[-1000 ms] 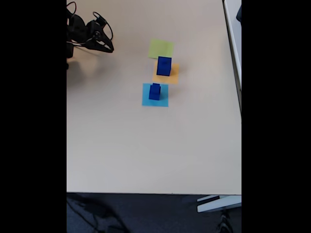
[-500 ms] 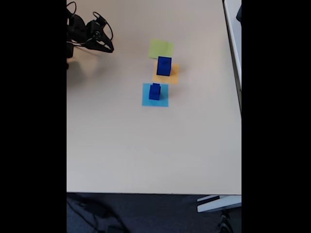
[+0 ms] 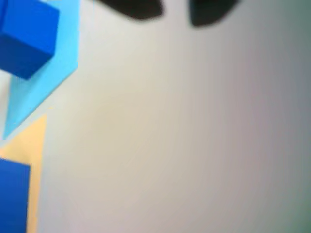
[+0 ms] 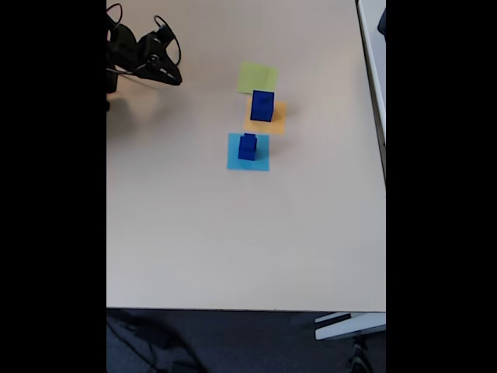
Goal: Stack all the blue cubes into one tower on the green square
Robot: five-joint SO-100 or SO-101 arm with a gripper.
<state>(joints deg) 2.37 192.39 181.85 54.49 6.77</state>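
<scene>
The gripper [image 4: 174,78] is hanging over the tabletop [image 4: 233,233], holding nothing; whether it is released or clenched I cannot tell. Well to its right in the fixed view, a large dark-blue cube [image 4: 262,106] is standing on the orange square [image 4: 278,118]. A smaller cube pile [image 4: 248,146] is sitting on the light-blue square [image 4: 259,159], narrowing upward. The green square [image 4: 257,78] is lying bare, nearest the gripper's height in the picture.
</scene>
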